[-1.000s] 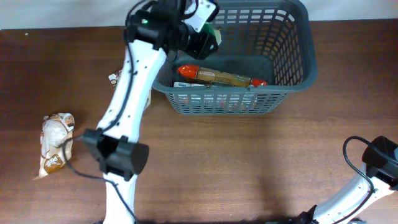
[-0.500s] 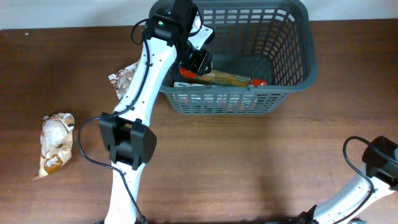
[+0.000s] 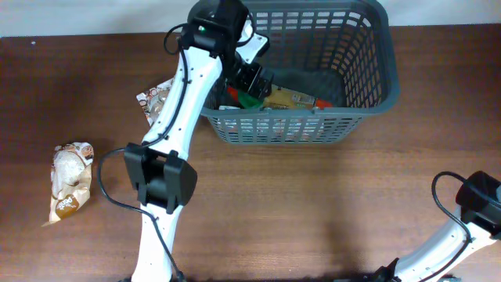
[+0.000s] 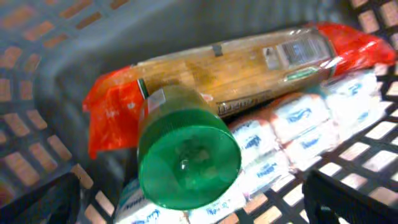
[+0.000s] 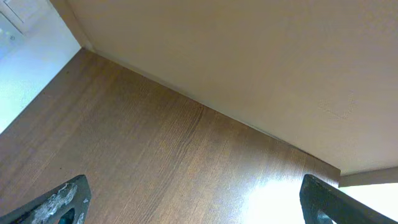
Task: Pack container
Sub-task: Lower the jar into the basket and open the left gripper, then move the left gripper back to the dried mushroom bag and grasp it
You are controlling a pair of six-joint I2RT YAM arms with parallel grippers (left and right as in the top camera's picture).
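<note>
The dark grey lattice container (image 3: 368, 86) stands at the table's back. My left gripper (image 3: 252, 78) hangs inside its left end, open, its fingers wide apart. In the left wrist view the left gripper (image 4: 193, 208) is just above a green-lidded jar (image 4: 186, 155), apart from it. The jar stands upright on white packets (image 4: 292, 130) and against a long red-ended spaghetti pack (image 4: 236, 62). The jar (image 3: 249, 99) and the pack (image 3: 293, 99) also show from overhead. My right gripper (image 3: 477, 200) is open and empty at the front right, over bare table (image 5: 199, 199).
A tan snack bag (image 3: 70, 178) lies on the table at the far left. A second printed packet (image 3: 153, 100) lies left of the container, partly under my left arm. The container's wall (image 4: 93, 25) rises close around my left gripper.
My left gripper moved from the container's left rim down into it and let go of the green-lidded jar, which now stands on the packs. The right arm has not moved.
</note>
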